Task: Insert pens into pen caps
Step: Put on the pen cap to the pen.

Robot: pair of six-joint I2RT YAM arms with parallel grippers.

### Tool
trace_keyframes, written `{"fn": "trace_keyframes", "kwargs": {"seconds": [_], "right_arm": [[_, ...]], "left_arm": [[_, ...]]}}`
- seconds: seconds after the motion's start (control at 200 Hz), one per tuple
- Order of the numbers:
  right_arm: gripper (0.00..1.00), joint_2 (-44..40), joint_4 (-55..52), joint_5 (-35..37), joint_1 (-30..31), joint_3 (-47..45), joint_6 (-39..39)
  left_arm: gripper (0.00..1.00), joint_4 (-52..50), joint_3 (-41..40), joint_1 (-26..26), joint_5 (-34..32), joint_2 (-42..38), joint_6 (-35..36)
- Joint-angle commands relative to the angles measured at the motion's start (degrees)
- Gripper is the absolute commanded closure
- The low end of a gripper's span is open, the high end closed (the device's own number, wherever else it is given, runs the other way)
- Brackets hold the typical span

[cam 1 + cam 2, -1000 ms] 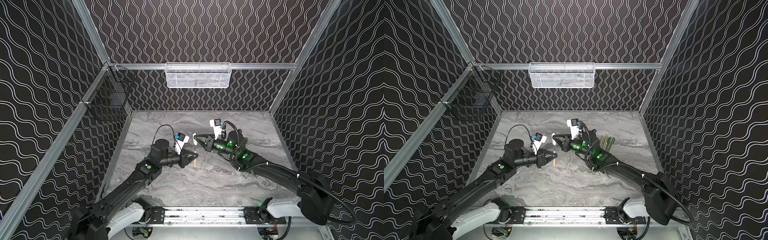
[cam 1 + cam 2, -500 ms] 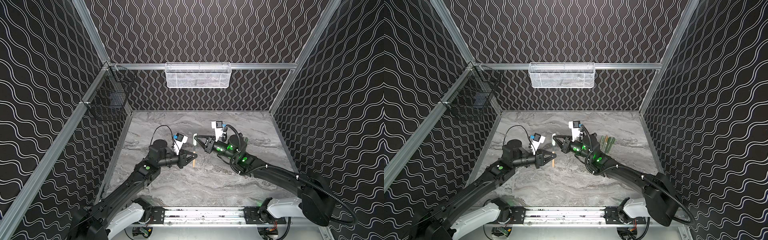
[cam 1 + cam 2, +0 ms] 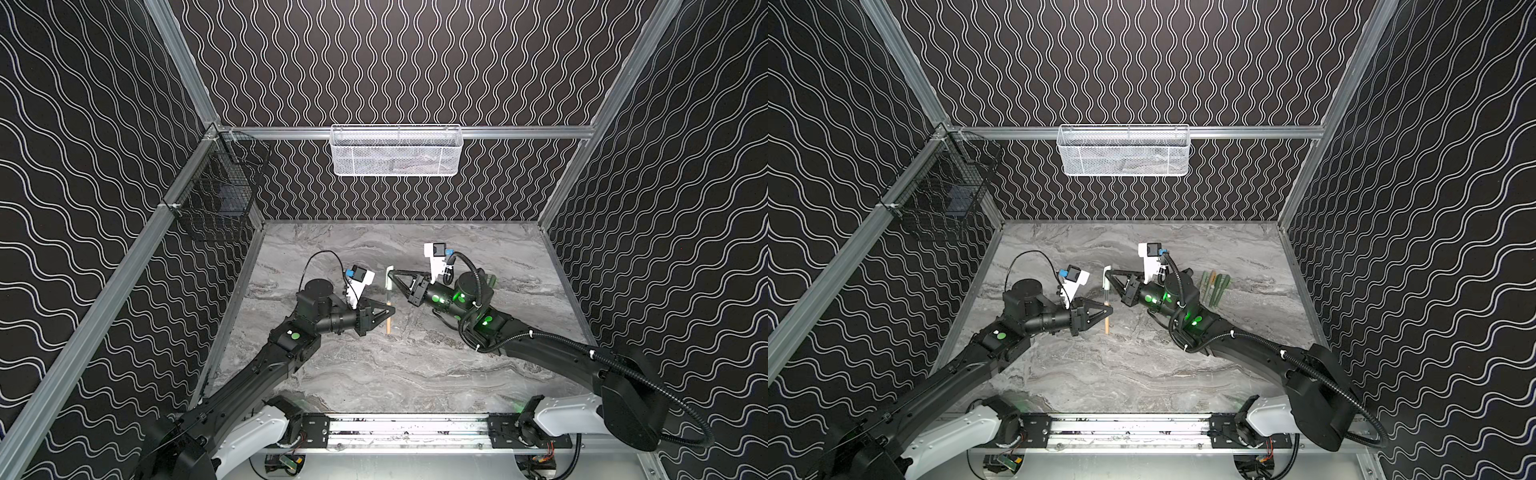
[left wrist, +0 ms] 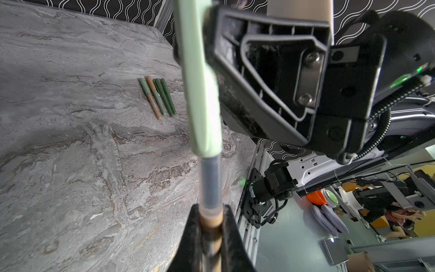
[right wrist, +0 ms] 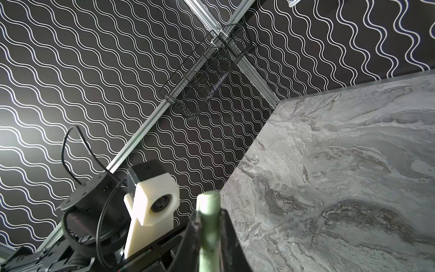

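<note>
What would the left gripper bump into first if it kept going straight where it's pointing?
Most likely the right gripper, at its black body behind the fingertips, which sits just beyond the tan-orange pen the left gripper holds. Depth is unclear, so it might pass beside it.

In the left wrist view the cap is blurred and cut off; the tip of the pen is hidden where they meet.
</note>
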Motion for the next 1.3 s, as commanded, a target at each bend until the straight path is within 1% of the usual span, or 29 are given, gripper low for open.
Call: {"fn": "trace_keyframes", "kwargs": {"seconds": [0.0, 0.275, 0.44, 0.651, 0.826, 0.946, 1.021, 1.136, 1.206, 1.291], "right_arm": [[0.89, 0.1, -4.0, -1.6, 0.5, 0.3, -0.2], [0.89, 0.0, -7.1, -3.3, 1.1, 0.8, -2.3], [0.89, -0.4, -9.3, -5.6, 1.4, 0.5, -3.1], [0.87, -3.4, -11.3, -3.5, 1.4, -0.7, -4.1], [0.8, -5.8, -13.1, -1.8, 1.3, 0.3, -5.7], [0.68, -7.0, -13.1, -2.3, 0.7, 1.0, -6.9], [0.6, -7.5, -12.9, -3.9, -0.1, 1.4, -7.3], [0.51, -8.0, -11.9, -7.7, -2.2, 1.6, -7.2], [0.48, -7.9, -10.9, -10.9, -3.7, 1.8, -7.0], [0.46, -7.5, -9.7, -14.9, -4.9, 2.3, -7.1]], "left_arm": [[1.0, 7.7, 0.6, 0.3, -0.5, 0.2, 0.6], [1.0, 5.6, 1.8, 0.3, -2.1, -0.9, 1.8], [1.0, 4.5, 3.2, 0.4, -2.1, -1.1, 2.4], [1.0, 4.0, 4.4, 0.4, -1.1, -1.1, 3.0], [1.0, 4.3, 4.5, 0.4, 1.5, -0.7, 2.8], [1.0, 4.8, 4.2, 0.3, 3.6, -0.6, 2.3], [1.0, 4.6, 4.0, 0.3, 4.0, -0.8, 2.5], [1.0, 5.1, 3.8, 0.2, 5.1, -0.8, 2.3], [1.0, 6.2, 3.8, 0.1, 6.4, -0.3, 1.8], [1.0, 6.8, 4.0, -0.3, 7.3, 0.4, 1.6]]}}
